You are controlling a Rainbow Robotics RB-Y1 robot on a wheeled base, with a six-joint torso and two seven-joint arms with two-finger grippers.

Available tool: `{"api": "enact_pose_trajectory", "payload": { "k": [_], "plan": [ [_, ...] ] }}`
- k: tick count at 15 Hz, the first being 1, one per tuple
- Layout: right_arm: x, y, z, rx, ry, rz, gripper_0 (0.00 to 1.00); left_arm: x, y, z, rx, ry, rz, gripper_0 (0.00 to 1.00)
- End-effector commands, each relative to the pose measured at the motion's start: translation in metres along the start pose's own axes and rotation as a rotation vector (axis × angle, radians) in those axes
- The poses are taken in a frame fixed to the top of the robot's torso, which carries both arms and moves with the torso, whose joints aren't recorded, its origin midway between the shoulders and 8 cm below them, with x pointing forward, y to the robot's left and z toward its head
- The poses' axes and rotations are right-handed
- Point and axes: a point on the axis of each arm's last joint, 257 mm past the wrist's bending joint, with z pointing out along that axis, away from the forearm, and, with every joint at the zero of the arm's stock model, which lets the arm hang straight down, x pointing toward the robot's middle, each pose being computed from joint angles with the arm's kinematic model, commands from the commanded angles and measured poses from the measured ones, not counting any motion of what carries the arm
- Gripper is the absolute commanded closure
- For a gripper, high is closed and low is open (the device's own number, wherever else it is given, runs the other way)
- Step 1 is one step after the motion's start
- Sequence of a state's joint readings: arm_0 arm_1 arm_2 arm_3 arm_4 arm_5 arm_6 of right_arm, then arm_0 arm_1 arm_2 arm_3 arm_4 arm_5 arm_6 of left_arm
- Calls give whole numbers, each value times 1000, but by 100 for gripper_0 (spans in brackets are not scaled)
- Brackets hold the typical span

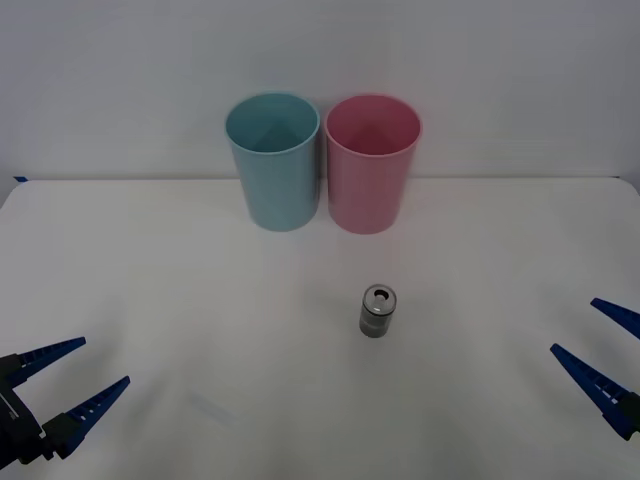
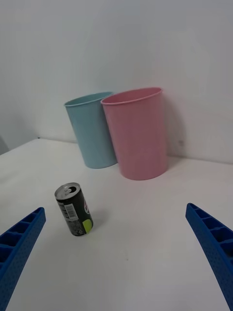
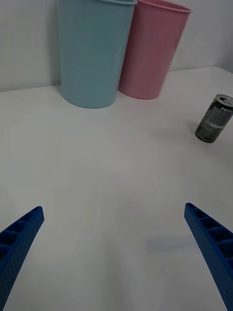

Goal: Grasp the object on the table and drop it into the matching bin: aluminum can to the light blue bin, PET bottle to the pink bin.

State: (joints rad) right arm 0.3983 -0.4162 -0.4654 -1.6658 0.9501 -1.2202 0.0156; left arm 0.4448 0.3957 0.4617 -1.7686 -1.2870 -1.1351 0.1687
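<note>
The aluminum can (image 1: 378, 312) stood upright on the white bench (image 1: 180, 300), pull-tab top facing up, well apart from both grippers and in front of the two bins. The light blue bin (image 1: 273, 160) and the pink bin (image 1: 372, 163) stood upright side by side at the far edge of the bench, walls nearly touching, the blue one to the robot's left. The left gripper (image 1: 70, 379) hovered low at the near left corner, fingers spread apart and holding nothing. The right gripper (image 1: 594, 338) hovered at the near right edge, fingers likewise spread apart and holding nothing. The can lay nearer the right gripper.
</note>
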Motion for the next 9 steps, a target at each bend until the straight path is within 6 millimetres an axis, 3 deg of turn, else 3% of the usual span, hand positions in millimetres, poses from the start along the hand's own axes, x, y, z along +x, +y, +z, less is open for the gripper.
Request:
{"api": "enact_pose_trajectory", "payload": {
  "k": [1,9],
  "plan": [
    [14,7,7,-22,16,6,0,0,0,0,0,0,0,0],
    [55,27,38,-111,69,-53,0,0,0,0,0,0,0,0]
  ]
}}
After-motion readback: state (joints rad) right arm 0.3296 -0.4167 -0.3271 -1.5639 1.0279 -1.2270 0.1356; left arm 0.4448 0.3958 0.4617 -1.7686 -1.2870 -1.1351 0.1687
